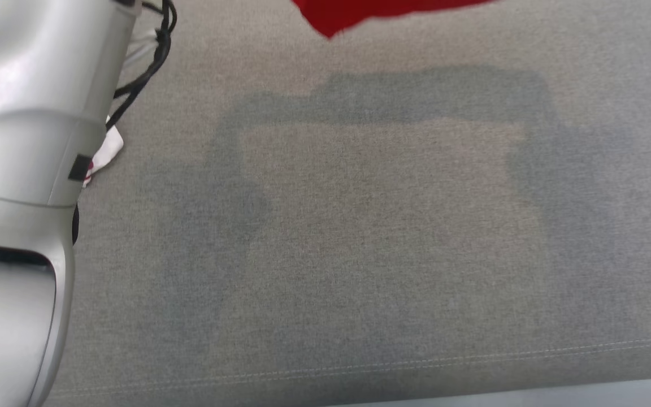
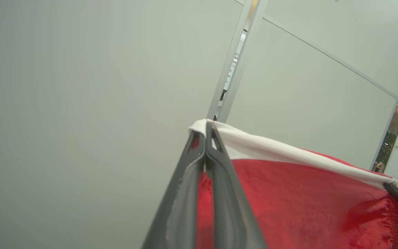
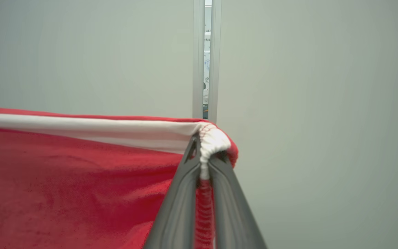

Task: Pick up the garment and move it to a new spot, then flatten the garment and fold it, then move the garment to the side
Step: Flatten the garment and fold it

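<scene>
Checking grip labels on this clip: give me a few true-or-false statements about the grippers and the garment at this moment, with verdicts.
1. The left gripper is shut on the white band of the garment. True.
2. The right gripper is open and empty. False: it is shut on the band's other end.
3. The garment is blue. False: it is red with a white band.
4. The garment spans between both grippers. True.

Red garment [image 3: 64,180] with white band, grey heathered cloth surface [image 1: 359,254]
</scene>
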`<state>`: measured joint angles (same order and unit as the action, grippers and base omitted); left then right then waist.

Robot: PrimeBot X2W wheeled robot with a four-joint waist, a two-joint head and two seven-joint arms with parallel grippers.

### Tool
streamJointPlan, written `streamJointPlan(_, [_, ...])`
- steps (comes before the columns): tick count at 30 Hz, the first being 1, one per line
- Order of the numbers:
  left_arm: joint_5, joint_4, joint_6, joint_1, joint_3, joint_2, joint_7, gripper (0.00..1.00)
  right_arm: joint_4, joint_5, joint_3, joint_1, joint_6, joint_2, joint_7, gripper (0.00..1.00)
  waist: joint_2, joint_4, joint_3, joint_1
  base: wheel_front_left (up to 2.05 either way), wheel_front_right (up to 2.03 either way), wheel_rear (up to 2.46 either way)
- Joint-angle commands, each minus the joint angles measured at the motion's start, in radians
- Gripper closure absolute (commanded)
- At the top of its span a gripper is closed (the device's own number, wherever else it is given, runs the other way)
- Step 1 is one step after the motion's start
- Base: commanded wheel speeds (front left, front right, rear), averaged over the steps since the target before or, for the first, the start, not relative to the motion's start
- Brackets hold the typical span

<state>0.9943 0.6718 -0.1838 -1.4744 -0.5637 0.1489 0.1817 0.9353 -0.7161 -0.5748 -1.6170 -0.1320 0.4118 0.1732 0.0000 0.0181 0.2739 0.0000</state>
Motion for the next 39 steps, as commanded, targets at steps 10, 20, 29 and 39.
streamJointPlan(10, [-0.040, 0.133, 0.060, -0.130, 0.034, -0.071, 0.080, 1.00, 0.144, 0.131, 0.076, -0.144, 0.002, -0.049, 0.091, 1.00, 0.0000, 0.115, 0.291, 0.0000, 0.00, 0.00, 0.00])
streamJointPlan(20, [-0.083, 0.084, 0.173, 0.090, 0.045, -0.086, 0.084, 1.00, -0.006, 0.029, -0.036, 0.120, 0.002, -0.051, 0.092, 1.00, 0.0000, 0.093, 0.302, 0.0000, 0.00, 0.00, 0.00])
streamJointPlan(29, [-0.115, -0.161, 0.216, 0.472, 0.049, -0.035, 0.081, 1.00, -0.267, -0.233, -0.186, 0.400, 0.002, 0.072, 0.064, 1.00, 0.0000, 0.060, 0.206, 0.0000, 0.00, 0.00, 0.00])
streamJointPlan(39, [-0.068, -0.426, 0.233, 0.930, -0.015, 0.089, 0.060, 1.00, -0.543, -0.359, -0.266, 0.751, 0.001, 0.277, 0.054, 1.00, 0.0000, 0.050, 0.048, 0.0000, 0.00, 0.00, 0.00])
